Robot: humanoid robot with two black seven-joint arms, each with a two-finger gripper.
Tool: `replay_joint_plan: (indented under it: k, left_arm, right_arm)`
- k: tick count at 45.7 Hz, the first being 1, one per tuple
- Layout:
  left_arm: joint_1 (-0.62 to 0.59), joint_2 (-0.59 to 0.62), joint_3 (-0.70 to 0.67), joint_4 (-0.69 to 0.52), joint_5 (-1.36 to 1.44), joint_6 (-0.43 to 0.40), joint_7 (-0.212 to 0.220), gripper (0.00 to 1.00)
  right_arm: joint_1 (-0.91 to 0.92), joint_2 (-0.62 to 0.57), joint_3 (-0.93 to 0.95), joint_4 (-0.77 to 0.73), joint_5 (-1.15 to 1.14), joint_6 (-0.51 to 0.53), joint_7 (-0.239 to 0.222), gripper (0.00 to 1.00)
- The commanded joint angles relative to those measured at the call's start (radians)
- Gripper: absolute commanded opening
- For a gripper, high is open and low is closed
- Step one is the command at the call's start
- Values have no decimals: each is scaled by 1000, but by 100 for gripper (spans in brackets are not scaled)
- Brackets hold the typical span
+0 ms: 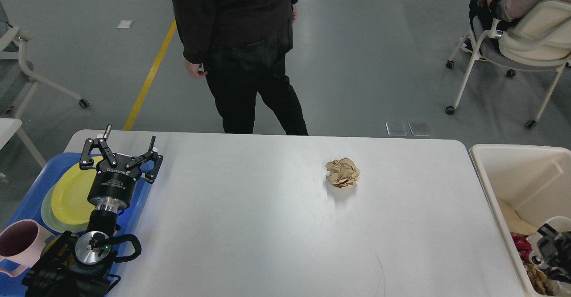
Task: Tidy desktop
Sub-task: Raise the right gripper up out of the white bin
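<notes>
The desktop (267,225) is a wide white tabletop. A crumpled brown paper ball (342,172) lies on it right of centre. My left gripper (130,135) is open and empty, held above the right edge of the blue tray (26,199) at the table's left end, far from the paper ball. A black part of my right arm (551,248) shows low over the cream-white bin (479,163) at the right edge, with something white beside it. Its fingers cannot be told apart.
The tray holds a yellow plate (71,194) and a pink mug (20,243). The bin holds trash, among it something red (519,242). A person in dark clothes (236,43) stands at the table's far edge. A chair with a seated person (526,34) is at the back right.
</notes>
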Motion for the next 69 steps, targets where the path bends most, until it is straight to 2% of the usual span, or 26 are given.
replay_joint_plan:
  k: [1, 13, 14, 17, 18, 19, 44, 47, 51, 54, 59, 69]
  left_arm:
    - [0, 0, -1, 0, -1, 0, 0, 96]
    - [0, 0, 1, 0, -1, 0, 0, 96]
    - [0, 0, -1, 0, -1, 0, 0, 96]
    - [0, 0, 1, 0, -1, 0, 0, 96]
    - [0, 0, 1, 0, 1, 0, 0, 96]
    - [0, 0, -1, 0, 1, 0, 0, 96]
    - [0, 0, 1, 0, 1, 0, 0, 96]
    - [0, 0, -1, 0, 1, 0, 0, 96]
    - [0, 0, -1, 0, -1, 0, 0, 96]
    - [0, 0, -1, 0, -1, 0, 0, 96]
    - [0, 0, -1, 0, -1, 0, 0, 96]
    - [0, 0, -1, 0, 1, 0, 2, 96]
  right_arm:
    - [-27, 30, 16, -28, 0, -19, -1, 0]
    - [-34, 30, 16, -28, 0, -25, -7, 0]
    - [-34, 30, 16, -28, 0, -26, -7, 14]
    - [-30, 25, 10, -28, 0, -37, -5, 79]
    - [-30, 25, 9, -28, 0, -48, -5, 95]
    - [-30, 28, 10, -28, 0, -56, -5, 100]
    - [-11, 19, 4, -27, -1, -47, -5, 100]
    - [35, 16, -4, -24, -5, 5, -11, 100]
    - [101, -8, -31, -22, -15, 127, -13, 100]
    - [156, -33, -83, 1, -24, 211, -14, 100]
    - [290, -50, -195, 73, -61, 295, -14, 100]
    - [695, -127, -289, 427, -193, 503, -18, 100]
